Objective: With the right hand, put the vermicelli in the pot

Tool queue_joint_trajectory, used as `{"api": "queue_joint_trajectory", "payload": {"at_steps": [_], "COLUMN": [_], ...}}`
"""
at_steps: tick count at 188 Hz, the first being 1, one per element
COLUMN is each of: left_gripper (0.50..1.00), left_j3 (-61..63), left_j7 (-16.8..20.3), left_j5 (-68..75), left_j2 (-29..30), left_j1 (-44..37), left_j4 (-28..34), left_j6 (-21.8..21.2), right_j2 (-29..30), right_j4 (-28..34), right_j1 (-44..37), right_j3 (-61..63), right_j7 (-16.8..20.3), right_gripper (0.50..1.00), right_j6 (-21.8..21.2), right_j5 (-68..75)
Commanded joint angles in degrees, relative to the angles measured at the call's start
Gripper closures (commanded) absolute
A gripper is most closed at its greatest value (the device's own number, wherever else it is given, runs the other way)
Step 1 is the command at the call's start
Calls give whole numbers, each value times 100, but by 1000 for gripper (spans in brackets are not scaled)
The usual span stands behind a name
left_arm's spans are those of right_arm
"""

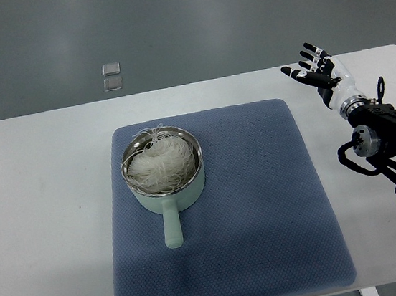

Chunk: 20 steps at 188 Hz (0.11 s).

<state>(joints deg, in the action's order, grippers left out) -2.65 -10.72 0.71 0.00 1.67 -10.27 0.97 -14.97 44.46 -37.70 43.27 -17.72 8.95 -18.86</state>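
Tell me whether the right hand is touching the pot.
Apart. The top view shows the right hand open over the table's far right, with bare blue mat between it and the pot holding the vermicelli.

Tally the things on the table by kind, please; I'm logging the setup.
Pale green metal pot with a handle: 1
Bundle of white vermicelli in the pot: 1
Blue textured fabric mat: 1
Total: 3

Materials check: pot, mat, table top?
Pot: pale mint outside, probably enamel or painted metal; shiny steel-looking rim and inner wall.
Mat: blue-grey, dotted weave texture, looks like fabric or foam.
Table: smooth matte white, likely laminate, though that is uncertain.
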Motion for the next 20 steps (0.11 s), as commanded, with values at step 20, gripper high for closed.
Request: {"api": "queue_joint_trajectory", "payload": {"at_steps": [20], "left_gripper": [500], "left_j3": [1], "left_j7": [0], "left_j5": [0], "left_j2": [0], "left_j1": [0], "left_j4": [8], "left_j6": [0], "right_j2": [20], "right_j4": [2], "right_j1": [26], "right_j3": [-20], "right_j7": [-12], "right_gripper": [570], "right_j6": [19], "right_j5": [-3]}}
